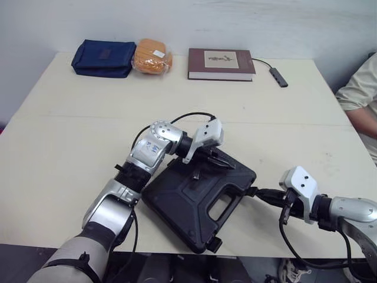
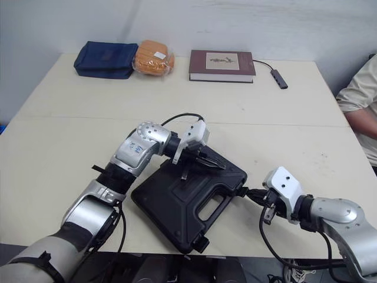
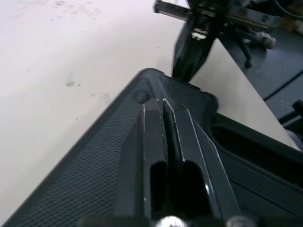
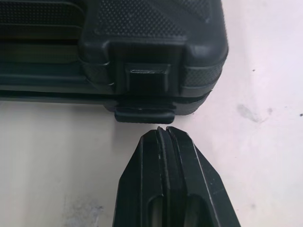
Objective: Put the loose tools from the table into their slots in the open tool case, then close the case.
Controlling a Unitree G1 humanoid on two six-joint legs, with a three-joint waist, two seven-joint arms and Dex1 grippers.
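— What lay on the cream table?
— A shut black tool case near the front. Along the back: a navy pouch, an orange bundle, perhaps bread, a book, a small adapter.

Robot's left arm and right arm: rounded silver metal segments with black joints. White angular housing at each wrist. The left gripper and right gripper each have two black tapered fingers. A black cable loops by each wrist. Grey sleeve with black strap on left upper arm
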